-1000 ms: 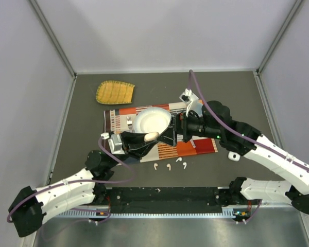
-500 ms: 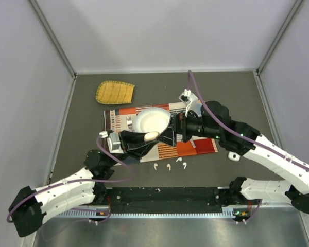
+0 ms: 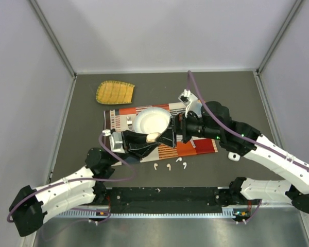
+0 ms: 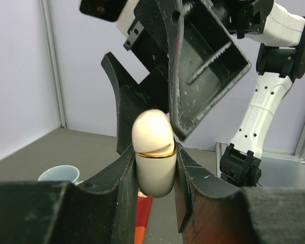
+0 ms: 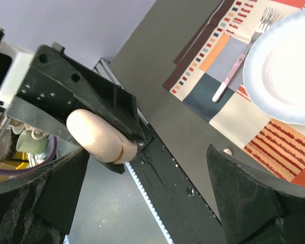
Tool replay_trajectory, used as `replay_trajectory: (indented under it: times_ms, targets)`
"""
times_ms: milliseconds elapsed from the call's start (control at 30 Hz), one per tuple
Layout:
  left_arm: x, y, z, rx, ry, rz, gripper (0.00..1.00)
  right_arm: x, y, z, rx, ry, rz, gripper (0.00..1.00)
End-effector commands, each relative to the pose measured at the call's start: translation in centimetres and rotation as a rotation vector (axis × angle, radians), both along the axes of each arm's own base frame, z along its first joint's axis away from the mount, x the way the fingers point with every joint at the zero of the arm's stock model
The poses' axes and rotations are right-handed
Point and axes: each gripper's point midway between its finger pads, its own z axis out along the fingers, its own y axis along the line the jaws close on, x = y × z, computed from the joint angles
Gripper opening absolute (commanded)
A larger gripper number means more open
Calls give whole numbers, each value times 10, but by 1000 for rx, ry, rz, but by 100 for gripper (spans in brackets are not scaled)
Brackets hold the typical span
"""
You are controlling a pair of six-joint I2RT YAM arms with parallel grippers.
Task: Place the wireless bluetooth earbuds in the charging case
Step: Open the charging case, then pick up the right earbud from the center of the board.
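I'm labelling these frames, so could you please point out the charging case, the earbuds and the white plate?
charging case (image 4: 153,165): left wrist view, lower shell below the gold seam.
earbuds (image 3: 168,166): top external view, second white piece from the left.
plate (image 3: 150,122): top external view, bare centre.

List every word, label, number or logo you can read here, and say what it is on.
None can be read in any view.
The charging case is plain, with only a gold band.
The placemat shows only colored blocks and stripes.
The plate is blank.
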Motion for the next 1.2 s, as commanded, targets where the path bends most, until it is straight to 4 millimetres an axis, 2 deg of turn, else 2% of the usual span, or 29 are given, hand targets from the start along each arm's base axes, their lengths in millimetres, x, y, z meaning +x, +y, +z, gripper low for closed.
replay_trajectory:
  times_ms: [0,233,367,667,833,933,1100,1167]
  targets:
    - [-31,2,24,-32,-94,-121,0,21,2,42,88,-92,-93,99]
    - [-33,7,21,-28,-84,-109,0,19,10,47,112,-88,-65,99]
    - [-24,9,15,-24,-54,-62,0,16,12,53,139,-90,-47,99]
    - [-13,19,-3,-23,6,20,0,5,-11,98,245,-194,-49,99]
    - [-10,24,-5,-22,16,49,0,14,-29,98,249,-205,-145,99]
    - [-10,26,-4,-22,18,57,0,30,-48,78,206,-158,-278,99]
    - [-12,34,1,-29,7,81,0,44,-79,14,50,-40,-443,98]
    - [-9,36,-3,-10,13,105,0,42,-81,-9,-8,-7,-439,95]
